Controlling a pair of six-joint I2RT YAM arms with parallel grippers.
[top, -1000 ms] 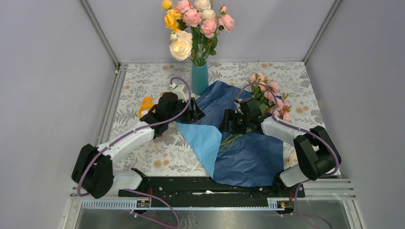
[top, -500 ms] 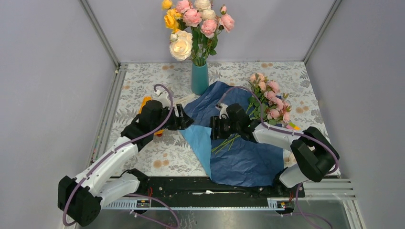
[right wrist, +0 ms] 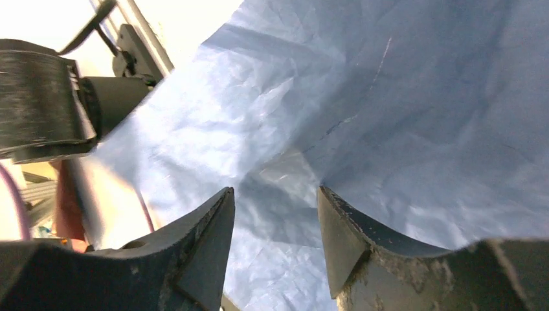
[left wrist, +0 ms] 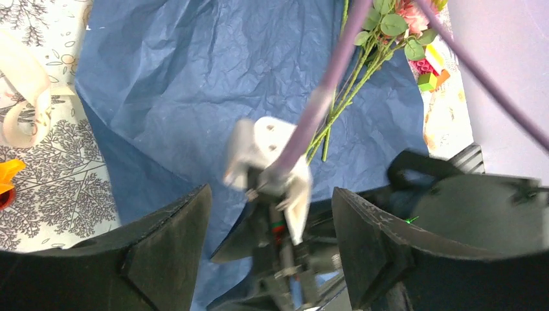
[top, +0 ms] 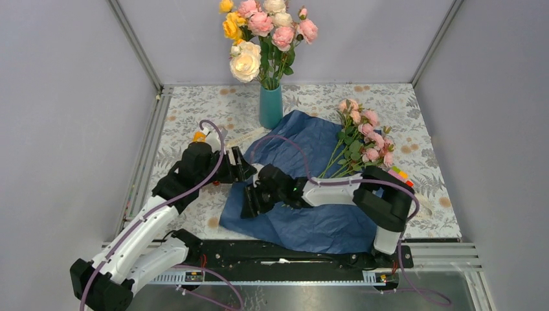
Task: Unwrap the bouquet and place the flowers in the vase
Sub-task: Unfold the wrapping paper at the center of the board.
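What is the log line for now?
paper spread out; flowers lying partly on it; left gripper open; right gripper open at paper edge

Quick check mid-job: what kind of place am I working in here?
Probably a lab test booth, not a home: plain grey walls, aluminium frame posts, a floral table cover staged with a vase.
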